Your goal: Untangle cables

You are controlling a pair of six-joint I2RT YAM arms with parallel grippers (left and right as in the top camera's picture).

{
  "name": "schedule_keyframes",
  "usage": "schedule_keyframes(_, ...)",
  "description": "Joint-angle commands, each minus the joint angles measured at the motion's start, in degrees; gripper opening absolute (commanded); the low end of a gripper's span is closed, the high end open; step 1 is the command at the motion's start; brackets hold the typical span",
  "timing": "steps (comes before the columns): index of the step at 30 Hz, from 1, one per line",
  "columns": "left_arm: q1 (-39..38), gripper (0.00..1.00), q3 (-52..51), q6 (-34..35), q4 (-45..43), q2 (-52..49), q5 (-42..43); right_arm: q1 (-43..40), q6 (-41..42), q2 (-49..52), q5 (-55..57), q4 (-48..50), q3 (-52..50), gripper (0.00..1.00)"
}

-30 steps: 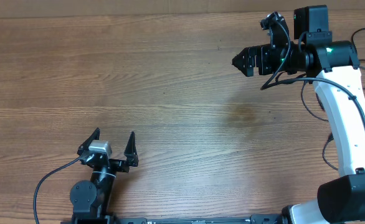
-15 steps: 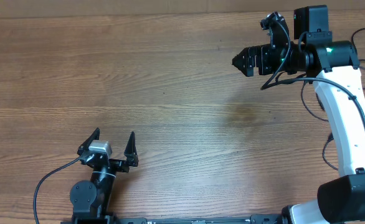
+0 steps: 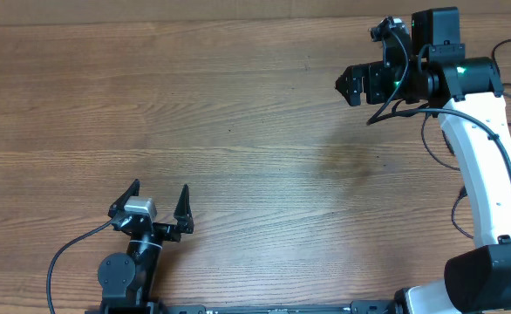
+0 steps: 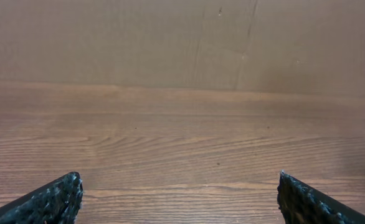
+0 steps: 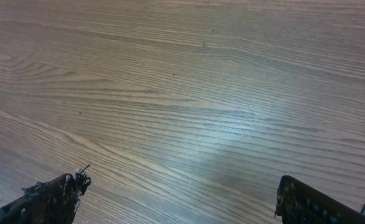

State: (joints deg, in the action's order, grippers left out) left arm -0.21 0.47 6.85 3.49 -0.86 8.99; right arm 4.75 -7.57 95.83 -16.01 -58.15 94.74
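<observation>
**Two open hands over the wooden tabletop**

The left hand (image 3: 160, 187) sits at the near left of the brown wooden tabletop (image 3: 238, 131); its two black fingers (image 3: 184, 214) are wide apart and point to the far side; they hold nothing. In the left wrist view the two fingers show in the bottom corners, with wood grain between them; a plain brown wall (image 4: 170, 37) stands at the far edge. A tiny dark speck at the right edge of that view is too small to tell.

The right hand (image 3: 347, 85) is at the far right, well apart from the left hand; it points left and sits on the end of a white arm (image 3: 482, 166); a green light (image 3: 459, 70) glows just behind it. From above it shows side-on; the right wrist view shows its fingers wide apart, with only wood between them.

A thick black wire (image 3: 64, 253) curves out by the left arm's base.

More black cables show in the overhead view; they lie around the white arm.
</observation>
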Motion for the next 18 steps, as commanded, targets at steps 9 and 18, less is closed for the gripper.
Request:
schedule_keyframes(9,0.66,1.0,-0.2,-1.09,0.11,0.66,0.92,0.07,-0.44,-4.11,2.05,-8.02,-1.62,1.0)
schedule_keyframes(18,0.66,1.0,-0.2,-1.09,0.11,0.66,0.92,0.07,0.68,-16.96,1.81,4.0,-21.59,1.0)
